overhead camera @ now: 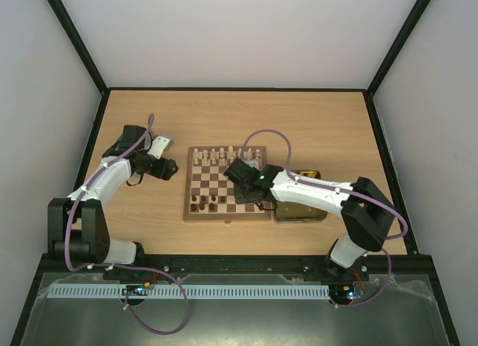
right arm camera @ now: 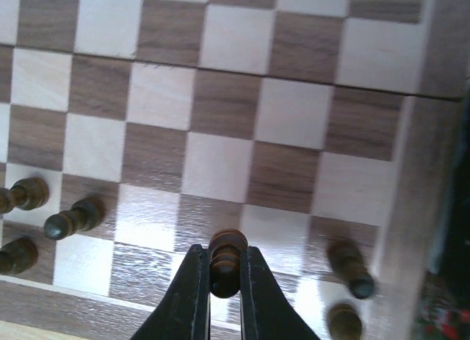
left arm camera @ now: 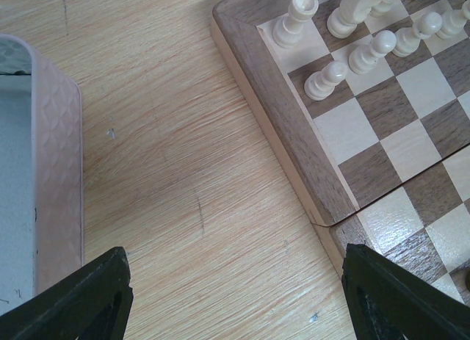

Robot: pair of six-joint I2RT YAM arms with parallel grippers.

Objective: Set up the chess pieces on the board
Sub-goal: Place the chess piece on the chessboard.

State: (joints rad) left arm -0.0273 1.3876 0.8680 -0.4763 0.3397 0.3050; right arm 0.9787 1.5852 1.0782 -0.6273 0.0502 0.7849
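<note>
Dark brown wood is pinched between the fingers of the right gripper (right arm camera: 225,288): one small turned dark piece (right arm camera: 225,259), upright and clasped from both sides over the board (right arm camera: 220,105). Whether its base touches the square below, I cannot tell. Other dark pieces (right arm camera: 70,219) stand at 9 o'clock from it, with two more at 3 to 4 o'clock near the rim. Seen from above, this gripper hangs over the board's 4 o'clock part, and cream pieces (overhead camera: 224,153) line the 12 o'clock edge. A yellow-lined tin (overhead camera: 308,211) lies just beside the board at 4 o'clock. The left gripper (left arm camera: 235,303) is spread wide and holds nothing. It is over the bare table (left arm camera: 183,171) at the board's 9 o'clock, between a pale pink box and the corner where a cream rook (left arm camera: 294,17) stands.
</note>
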